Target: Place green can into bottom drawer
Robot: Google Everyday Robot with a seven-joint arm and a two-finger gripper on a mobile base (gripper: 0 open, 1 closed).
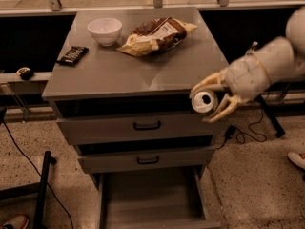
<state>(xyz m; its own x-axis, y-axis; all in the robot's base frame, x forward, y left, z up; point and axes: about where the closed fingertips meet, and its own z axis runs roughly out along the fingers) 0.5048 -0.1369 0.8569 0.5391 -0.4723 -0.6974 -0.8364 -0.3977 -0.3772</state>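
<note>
My gripper (213, 100) comes in from the right and is shut on the green can (204, 101). The can lies on its side with its shiny silver top facing the camera. It hangs in the air in front of the cabinet's right front corner, about level with the cabinet top. The bottom drawer (152, 199) is pulled out below, a plain grey box with nothing visible on its floor. The can is above and to the right of it.
The grey cabinet top (119, 70) carries a white bowl (105, 30), a chip bag (155, 35) and a dark snack bar (72, 55). The two upper drawers with black handles (147, 125) stick out slightly. Cables (248, 130) lie on the floor at right.
</note>
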